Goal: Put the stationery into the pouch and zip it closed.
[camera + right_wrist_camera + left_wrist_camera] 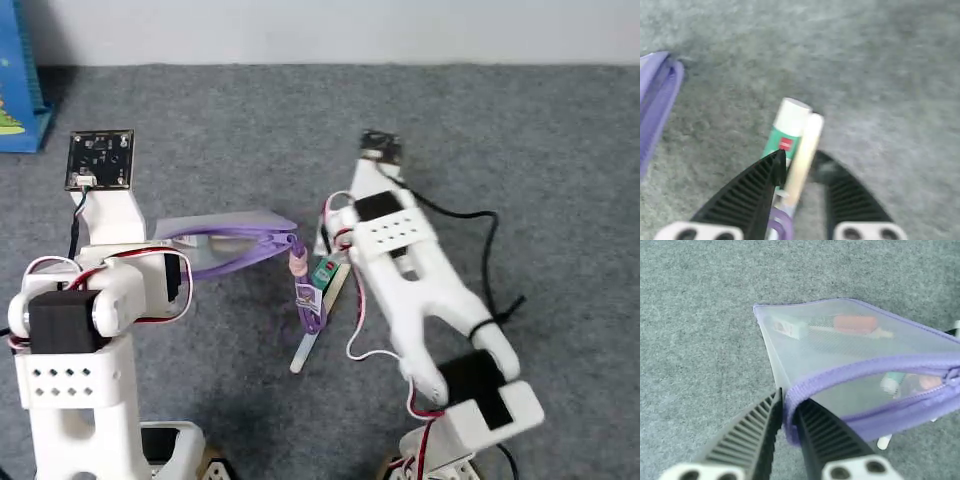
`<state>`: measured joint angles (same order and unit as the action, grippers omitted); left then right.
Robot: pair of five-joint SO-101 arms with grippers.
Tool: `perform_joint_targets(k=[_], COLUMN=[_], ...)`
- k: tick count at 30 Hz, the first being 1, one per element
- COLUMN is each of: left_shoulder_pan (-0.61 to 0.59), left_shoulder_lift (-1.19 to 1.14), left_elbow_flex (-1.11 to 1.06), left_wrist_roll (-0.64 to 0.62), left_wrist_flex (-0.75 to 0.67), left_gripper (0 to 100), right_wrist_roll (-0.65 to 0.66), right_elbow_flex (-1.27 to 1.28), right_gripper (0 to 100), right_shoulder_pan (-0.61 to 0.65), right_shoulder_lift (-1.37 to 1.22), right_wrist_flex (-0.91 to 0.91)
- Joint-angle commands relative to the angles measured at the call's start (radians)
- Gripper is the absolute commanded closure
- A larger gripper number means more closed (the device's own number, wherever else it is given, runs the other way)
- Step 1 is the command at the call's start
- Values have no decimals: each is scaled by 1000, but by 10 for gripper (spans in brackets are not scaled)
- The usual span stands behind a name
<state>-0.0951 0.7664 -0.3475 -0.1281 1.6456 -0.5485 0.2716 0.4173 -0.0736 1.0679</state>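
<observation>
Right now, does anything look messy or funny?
Yes. The pouch is tilted askew, pinched by one corner in the left end effector, its zip open. A green tube and a pale stick are outside it, at the right end effector.

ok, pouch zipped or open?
Open: the pouch has its two purple zipper edges gaping apart in the left wrist view; left gripper pinches its end.

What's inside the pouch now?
Through the pouch wall, a white block and an orange-red piece show. A teal blur near the zipper may be inside or behind; cannot tell. The wall veils finer detail.
</observation>
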Motion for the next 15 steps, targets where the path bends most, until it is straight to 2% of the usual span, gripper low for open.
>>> perform_joint_targets(k=[1, 10, 15], left_shoulder_pan=[-3, -3, -3], left_shoulder_lift=[3, 3, 3], left_elbow_flex=[5, 4, -5], left_wrist_roll=[-6, -6, -5], left_wrist_flex=[8, 8, 8], left_gripper=[988, 988, 988], right_wrist_roll=[-15, -17, -11], right_elbow_flex=[-25, -25, -25], right_gripper=[754, 768, 931], right_shoulder_pan=[54, 76, 31], right_shoulder_lift=[-30, -197, -239], right_wrist_flex=[-56, -180, -177])
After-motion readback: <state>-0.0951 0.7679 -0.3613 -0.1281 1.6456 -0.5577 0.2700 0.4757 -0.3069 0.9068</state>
